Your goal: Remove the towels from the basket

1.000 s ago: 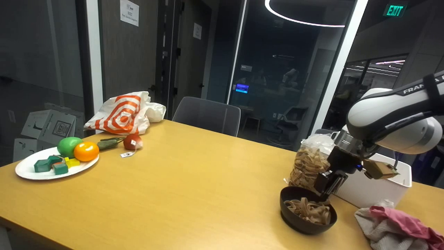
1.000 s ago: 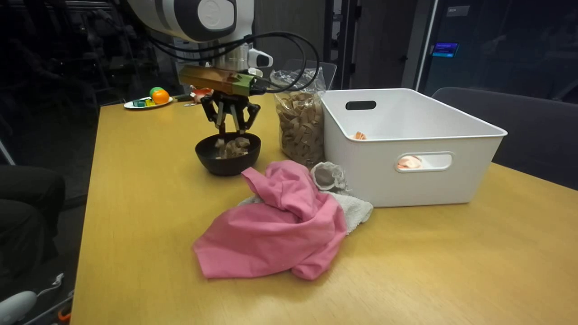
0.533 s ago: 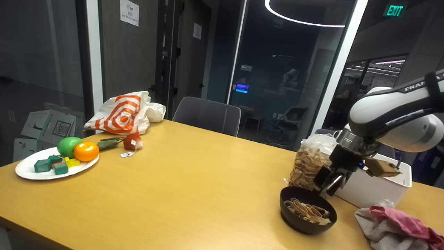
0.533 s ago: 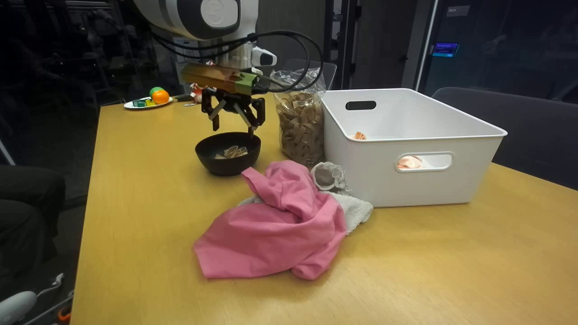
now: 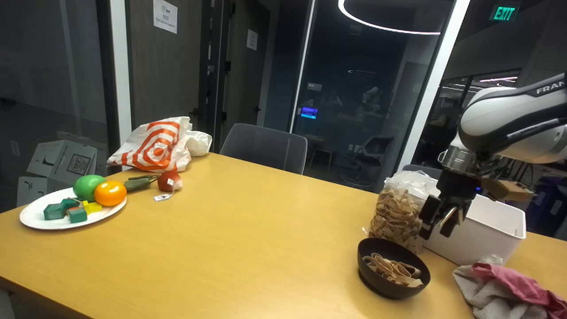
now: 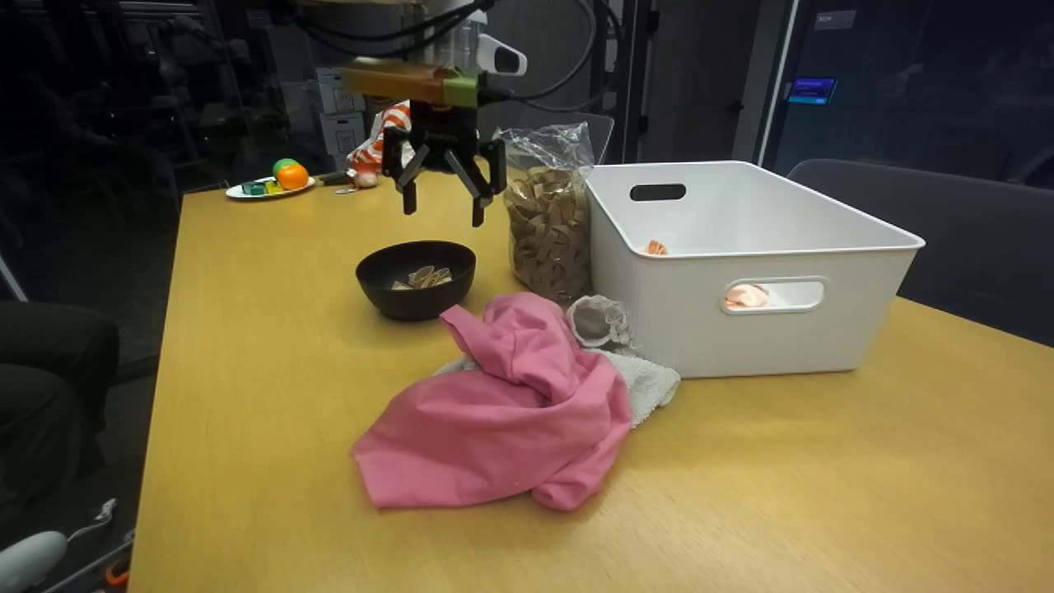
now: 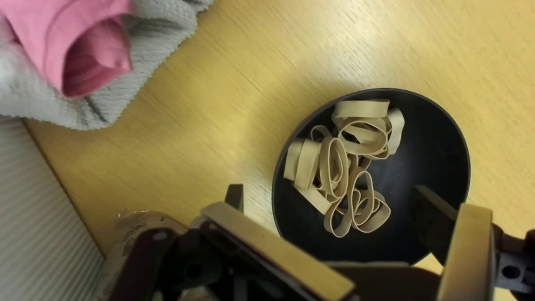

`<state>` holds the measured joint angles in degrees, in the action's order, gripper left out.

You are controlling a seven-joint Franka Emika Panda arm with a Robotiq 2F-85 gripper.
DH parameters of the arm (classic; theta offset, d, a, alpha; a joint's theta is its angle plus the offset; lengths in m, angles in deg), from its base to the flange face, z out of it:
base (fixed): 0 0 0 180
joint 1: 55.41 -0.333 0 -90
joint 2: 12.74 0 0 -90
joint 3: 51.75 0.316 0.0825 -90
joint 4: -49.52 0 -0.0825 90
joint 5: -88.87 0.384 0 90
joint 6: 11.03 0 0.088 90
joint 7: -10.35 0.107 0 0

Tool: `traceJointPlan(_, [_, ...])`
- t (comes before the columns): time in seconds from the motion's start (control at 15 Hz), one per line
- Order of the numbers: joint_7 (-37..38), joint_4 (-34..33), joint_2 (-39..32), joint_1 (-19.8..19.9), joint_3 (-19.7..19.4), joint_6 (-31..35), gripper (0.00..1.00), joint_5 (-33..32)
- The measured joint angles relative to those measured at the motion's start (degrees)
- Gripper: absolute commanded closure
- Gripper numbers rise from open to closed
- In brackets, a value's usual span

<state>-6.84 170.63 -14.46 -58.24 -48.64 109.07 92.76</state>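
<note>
The gripper (image 6: 444, 212) hangs above the bowl (image 6: 412, 306), its jaws standing wide and its fingertips apart from the rim in both exterior views. Tan bands (image 7: 343, 167) lie looped over one another in the bowl, heaped toward one side of it. On the table (image 6: 247, 461), outside the basket (image 6: 766, 346), the pink towel (image 6: 510, 420) lies crumpled over the off-white towel (image 6: 650, 385), which sits right by one corner of the basket; whether it touches the wall, I cannot tell. Through the basket's handle slot something pale (image 6: 747, 296) shows inside, and an orange-striped bit (image 6: 656, 247) shows over the rim; what either is, or whether they are one thing, cannot be made out. A clear bag (image 6: 550, 231) of more bands stands upright beside the basket, between it and the bowl. Well apart from these, toward the other end of the table, a plate (image 5: 35, 218) holds an orange (image 5: 110, 193), a green fruit (image 5: 88, 187), green blocks (image 5: 54, 211) and a yellow piece (image 5: 92, 207). Near the plate, in an exterior view, lie a dark green thing (image 5: 137, 183), a red round thing (image 5: 169, 181) with a tag (image 5: 162, 197), and a printed bag (image 5: 157, 146) with orange rings.
</note>
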Motion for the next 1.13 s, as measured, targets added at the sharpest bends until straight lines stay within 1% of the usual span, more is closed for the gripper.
traceJointPlan(0.2, [0.6,-4.0,1.0,0.2,-0.4,-6.5,0.00,-1.1])
traceJointPlan(0.53, [1.5,-9.3,2.9,0.7,-0.9,-12.0,0.00,-1.5])
traceJointPlan(0.67, [1.8,-10.3,3.1,0.8,-1.1,-13.1,0.00,-1.5])
traceJointPlan(1.13, [2.0,-10.3,3.1,0.8,-1.1,-13.3,0.00,-1.6])
